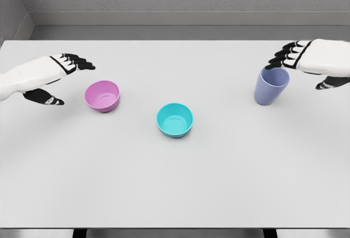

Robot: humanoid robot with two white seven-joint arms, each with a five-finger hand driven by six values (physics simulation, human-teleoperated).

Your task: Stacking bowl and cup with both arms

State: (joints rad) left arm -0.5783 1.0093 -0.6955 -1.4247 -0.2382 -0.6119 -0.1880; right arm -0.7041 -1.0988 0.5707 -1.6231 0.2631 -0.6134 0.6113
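Left hand [57, 76] and right hand [306, 63] both raised, fingers spread, empty.

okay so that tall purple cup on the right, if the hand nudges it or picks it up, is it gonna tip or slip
The purple cup is taller than it is wide and narrows toward its base, so a push near the rim would probably tip it. Its smooth wall may be slippery. It looks empty and thin-walled, so likely light. The right hand sits open beside its rim.

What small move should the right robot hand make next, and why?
Probably move the right robot hand up and away from the upright lavender plastic cup: its open fingers hover over the back of the rim, but do not yet grasp it. The left robot hand hovers open beside the pink plastic bowl.
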